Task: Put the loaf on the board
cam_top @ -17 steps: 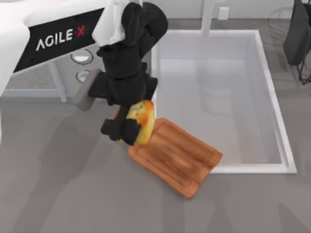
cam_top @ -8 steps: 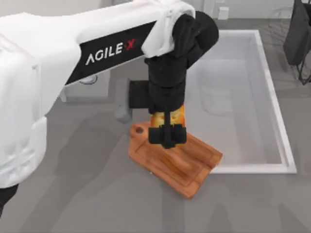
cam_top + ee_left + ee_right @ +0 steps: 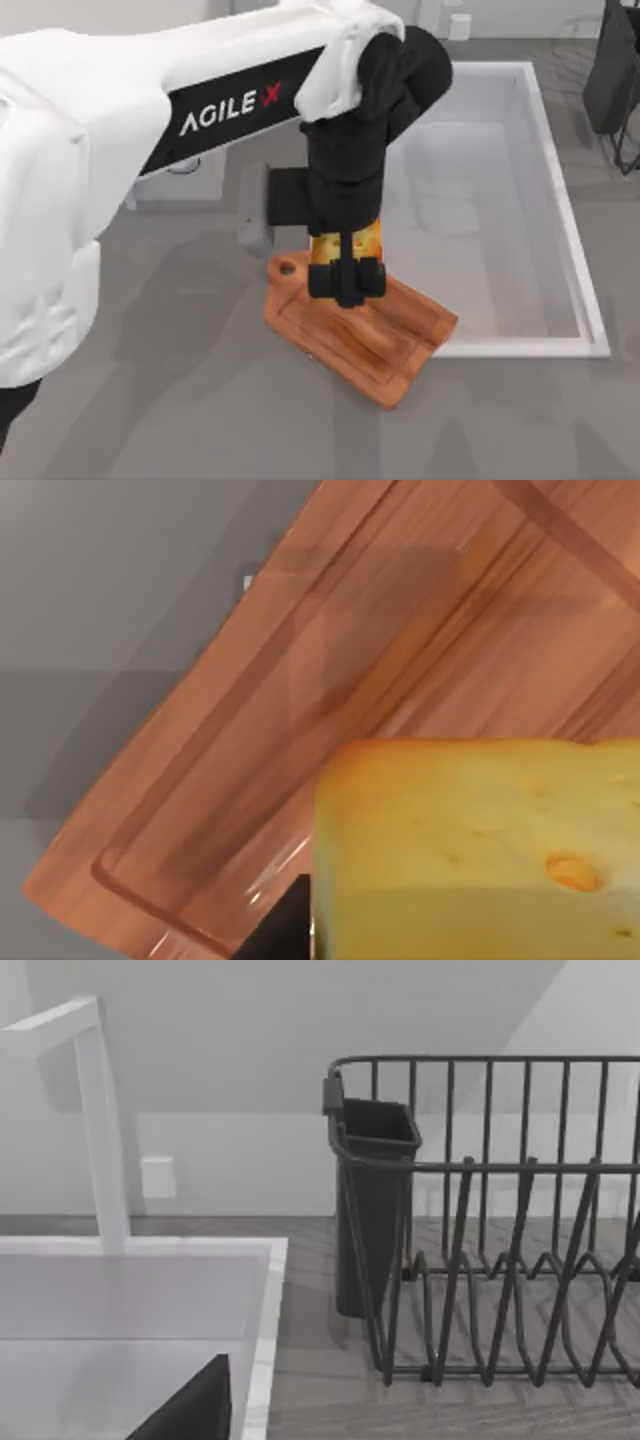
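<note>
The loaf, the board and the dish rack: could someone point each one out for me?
loaf (image 3: 470, 830): left wrist view, its yellow top face.
board (image 3: 400, 340): top view, bare wood inside the groove.
dish rack (image 3: 520, 1260): right wrist view, a dark wire.

Board (image 3: 385, 335) on tabletop (image 3: 150, 400), its right corner over the sink (image 3: 560, 200) rim. Left hand (image 3: 345, 280) with loaf (image 3: 345, 243) above board's left part. Rack (image 3: 500, 1230) right of sink.

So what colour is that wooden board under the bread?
Reddish-brown with darker grain streaks; the board shows best in the left wrist view, beneath the yellow loaf.
</note>
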{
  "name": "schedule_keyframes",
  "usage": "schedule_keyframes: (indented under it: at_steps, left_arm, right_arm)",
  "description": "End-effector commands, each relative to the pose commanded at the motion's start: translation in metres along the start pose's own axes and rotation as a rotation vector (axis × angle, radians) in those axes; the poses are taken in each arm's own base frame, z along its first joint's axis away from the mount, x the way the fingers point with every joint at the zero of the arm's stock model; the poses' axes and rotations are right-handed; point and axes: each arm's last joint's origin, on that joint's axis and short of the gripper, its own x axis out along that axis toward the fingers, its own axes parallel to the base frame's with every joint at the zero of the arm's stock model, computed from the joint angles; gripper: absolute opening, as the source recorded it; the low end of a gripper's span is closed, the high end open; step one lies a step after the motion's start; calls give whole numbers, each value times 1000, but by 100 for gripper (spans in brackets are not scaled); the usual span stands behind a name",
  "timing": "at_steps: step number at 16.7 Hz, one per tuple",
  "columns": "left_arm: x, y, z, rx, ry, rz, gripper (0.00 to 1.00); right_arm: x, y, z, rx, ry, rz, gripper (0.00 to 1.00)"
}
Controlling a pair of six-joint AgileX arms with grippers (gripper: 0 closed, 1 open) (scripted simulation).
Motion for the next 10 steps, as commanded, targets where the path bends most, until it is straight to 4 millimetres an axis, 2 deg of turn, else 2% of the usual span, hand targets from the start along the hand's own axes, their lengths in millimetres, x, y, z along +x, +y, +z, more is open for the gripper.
schedule_keyframes:
  at_steps: [10]
  left_arm:
    - [38, 1, -2, 2, 1, -2, 0]
  right_arm:
    - [0, 0, 0, 0, 0, 0, 100]
